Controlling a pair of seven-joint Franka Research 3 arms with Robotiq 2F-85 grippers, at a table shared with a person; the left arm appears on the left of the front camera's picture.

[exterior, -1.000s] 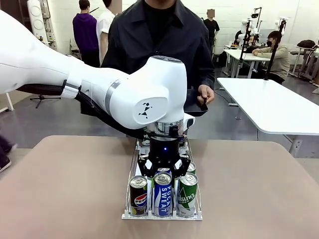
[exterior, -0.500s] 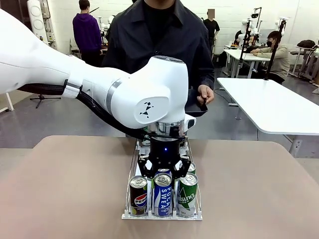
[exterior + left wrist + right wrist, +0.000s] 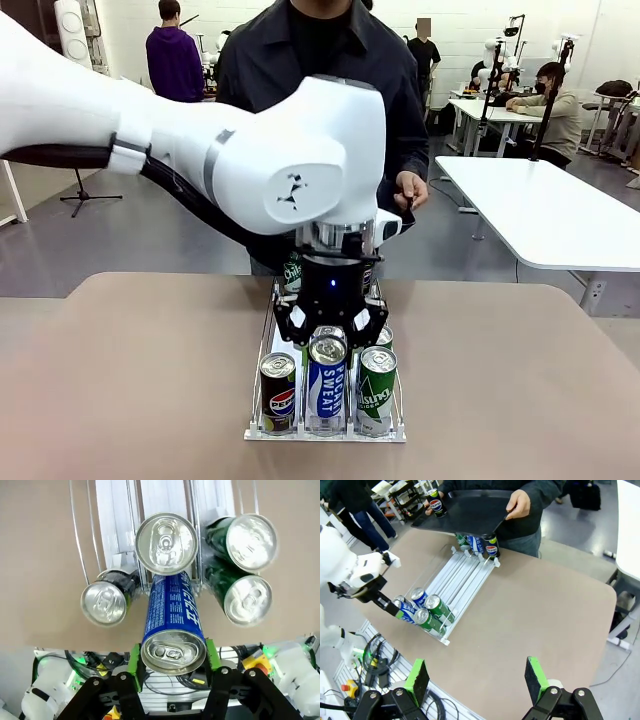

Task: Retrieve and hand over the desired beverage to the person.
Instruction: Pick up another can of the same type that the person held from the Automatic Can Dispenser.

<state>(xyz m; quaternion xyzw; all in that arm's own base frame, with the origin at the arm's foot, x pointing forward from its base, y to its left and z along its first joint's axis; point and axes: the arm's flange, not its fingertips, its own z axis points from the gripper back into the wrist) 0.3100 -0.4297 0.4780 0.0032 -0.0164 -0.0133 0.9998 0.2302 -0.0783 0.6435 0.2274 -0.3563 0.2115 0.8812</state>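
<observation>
The left gripper (image 3: 173,661) grips the blue can (image 3: 172,630) between its green pads (image 3: 133,662), still in the rack (image 3: 262,340) on the table (image 3: 130,380). The right gripper (image 3: 477,680) is open over the table. The person (image 3: 330,70) holds a tray (image 3: 465,512) behind the rack.

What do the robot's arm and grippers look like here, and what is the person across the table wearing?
The left arm is glossy white with a small black logo, a black cable along its underside, and a black wrist with a blue light. Both the left gripper and right gripper have black fingers with green pads. The person wears a dark collared jacket over a black shirt.
</observation>
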